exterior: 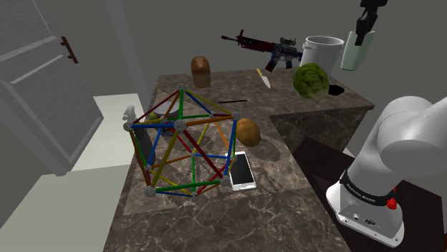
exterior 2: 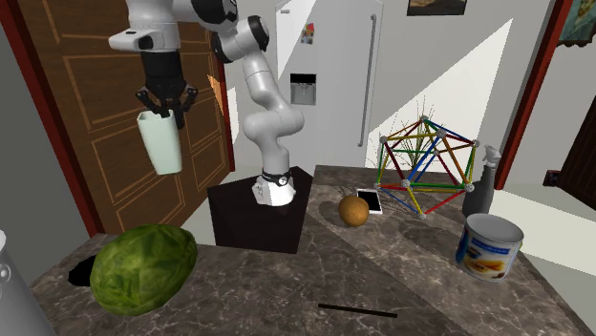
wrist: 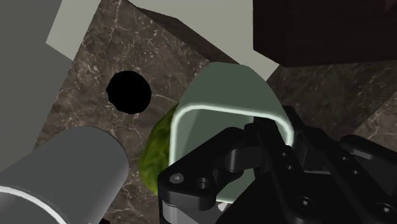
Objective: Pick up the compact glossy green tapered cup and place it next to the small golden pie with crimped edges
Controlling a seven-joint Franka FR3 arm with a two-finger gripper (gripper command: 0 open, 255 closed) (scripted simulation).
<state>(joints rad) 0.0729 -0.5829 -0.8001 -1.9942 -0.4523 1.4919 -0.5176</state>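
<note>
A pale green tapered cup (exterior: 356, 50) (exterior 2: 161, 145) (wrist: 219, 95) hangs high above the back right corner of the marble table (exterior: 286, 215), mouth up. My gripper (exterior: 364, 30) (exterior 2: 163, 113) (wrist: 270, 133) is shut on its rim, one finger inside and one outside. Below and to one side of the cup I see a leafy green ball (wrist: 159, 149). The small golden-brown round pie (exterior: 248, 131) (exterior 2: 353, 210) lies on the table well away from the cup, beside a rod-and-ball frame (exterior: 186, 143) (exterior 2: 425, 162).
Below and to one side of the cup stand a green cabbage-like ball (exterior: 311, 80) (exterior 2: 143, 267), a white pot (exterior: 320, 51) (wrist: 57, 181) and a black disc (exterior: 335, 89) (wrist: 128, 91). A phone (exterior: 242, 170), toy rifle (exterior: 265, 46), bread loaf (exterior: 201, 70), knife (exterior: 263, 77) and can (exterior 2: 489, 246) also lie about.
</note>
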